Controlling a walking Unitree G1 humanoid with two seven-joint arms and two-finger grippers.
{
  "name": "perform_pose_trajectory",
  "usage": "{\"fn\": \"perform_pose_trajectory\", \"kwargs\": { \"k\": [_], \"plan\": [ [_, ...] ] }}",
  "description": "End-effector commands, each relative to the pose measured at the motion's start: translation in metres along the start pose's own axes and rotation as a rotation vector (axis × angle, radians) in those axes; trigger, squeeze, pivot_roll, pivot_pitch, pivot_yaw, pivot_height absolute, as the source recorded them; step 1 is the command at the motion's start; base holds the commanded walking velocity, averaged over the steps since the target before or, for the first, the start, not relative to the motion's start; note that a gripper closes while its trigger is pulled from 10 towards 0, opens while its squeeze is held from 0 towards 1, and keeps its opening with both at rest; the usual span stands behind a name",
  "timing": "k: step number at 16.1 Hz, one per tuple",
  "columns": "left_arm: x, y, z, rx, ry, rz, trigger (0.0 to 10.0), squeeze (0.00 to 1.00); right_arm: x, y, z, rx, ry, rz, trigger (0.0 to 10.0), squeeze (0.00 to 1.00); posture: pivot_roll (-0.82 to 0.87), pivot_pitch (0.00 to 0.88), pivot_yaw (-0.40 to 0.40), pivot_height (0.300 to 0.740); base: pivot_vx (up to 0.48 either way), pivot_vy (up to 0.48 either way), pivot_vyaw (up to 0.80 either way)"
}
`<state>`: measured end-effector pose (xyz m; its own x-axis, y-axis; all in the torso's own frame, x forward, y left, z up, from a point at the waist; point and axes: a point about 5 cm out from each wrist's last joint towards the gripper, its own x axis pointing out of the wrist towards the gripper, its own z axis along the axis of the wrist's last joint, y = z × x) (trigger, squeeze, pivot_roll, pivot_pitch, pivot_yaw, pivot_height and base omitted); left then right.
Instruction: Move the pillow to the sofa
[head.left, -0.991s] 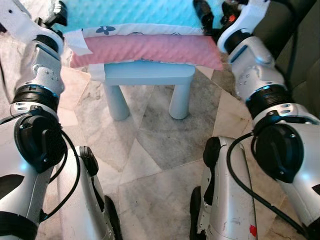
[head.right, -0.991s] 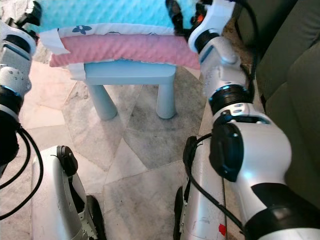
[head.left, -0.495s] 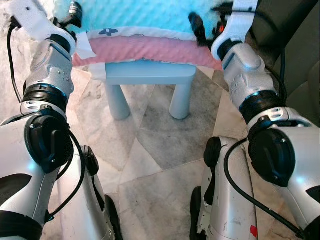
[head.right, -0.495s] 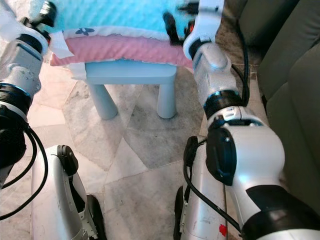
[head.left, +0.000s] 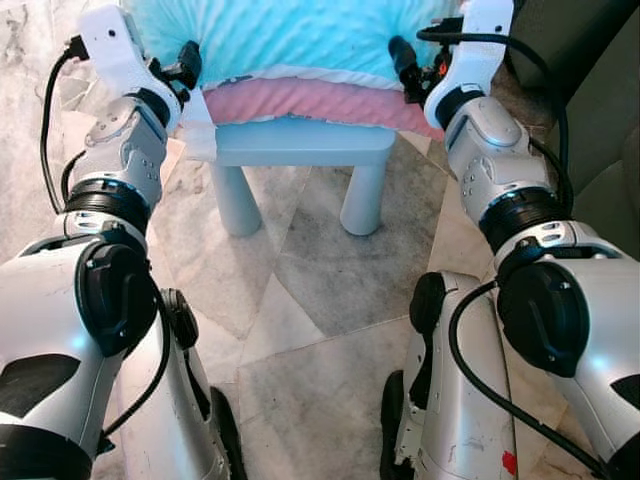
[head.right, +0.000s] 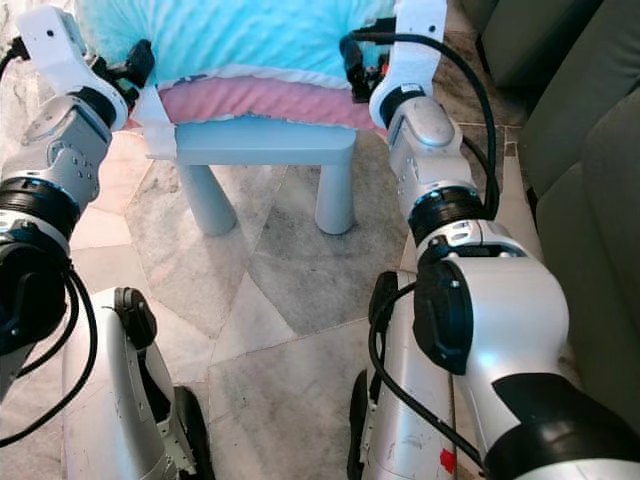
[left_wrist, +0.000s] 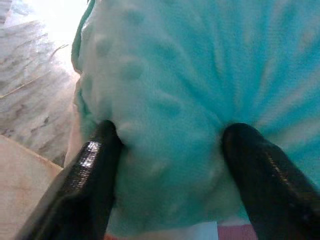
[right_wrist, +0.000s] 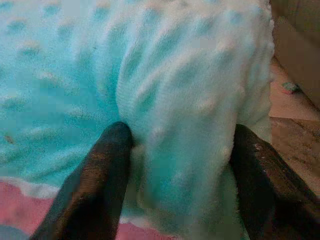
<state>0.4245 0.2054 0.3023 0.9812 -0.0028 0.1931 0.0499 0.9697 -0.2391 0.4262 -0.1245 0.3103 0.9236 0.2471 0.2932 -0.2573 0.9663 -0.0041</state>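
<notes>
1. Dotted turquoise plush pillow (head.left: 300, 35) lies atop a pink cushion (head.left: 300, 100) on the small light-blue plastic worktop (head.left: 300, 145).
2. Left tool (left_wrist: 167, 165) pinches its left end.
3. Right tool (right_wrist: 182, 175) apparently pinches its right end.

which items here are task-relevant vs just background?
Task-relevant:
turquoise pillow
left gripper and right gripper, each pinching one end of it
sofa, on the robot's right

Background:
pink pillow underneath
blue stool
marble floor
</notes>
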Motion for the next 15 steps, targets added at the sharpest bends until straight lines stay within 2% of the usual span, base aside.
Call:
{"fn": "perform_pose_trajectory", "kwargs": {
  "k": [1, 11, 15],
  "plan": [
    [-0.003, 0.007, -0.014, 0.005, 0.059, 0.009, 0.0, 0.0, -0.003, -0.001, -0.009, 0.013, 0.03, -0.005, 0.0, 0.0, -0.04, 0.414, -0.006, 0.346, 0.0, 0.0, 0.0],
    [-0.005, 0.014, -0.011, 0.003, 0.025, 0.045, 0.0, 0.0, -0.003, 0.001, -0.01, 0.023, 0.029, 0.007, 0.0, 0.0, -0.03, 0.407, -0.005, 0.346, 0.0, 0.0, 0.0],
    [-0.005, 0.024, 0.009, 0.033, -0.08, 0.112, 0.0, 0.0, 0.0, 0.007, -0.004, 0.055, -0.003, 0.05, 0.0, 0.0, -0.02, 0.399, -0.007, 0.346, 0.0, 0.0, 0.0]
  ]
}}
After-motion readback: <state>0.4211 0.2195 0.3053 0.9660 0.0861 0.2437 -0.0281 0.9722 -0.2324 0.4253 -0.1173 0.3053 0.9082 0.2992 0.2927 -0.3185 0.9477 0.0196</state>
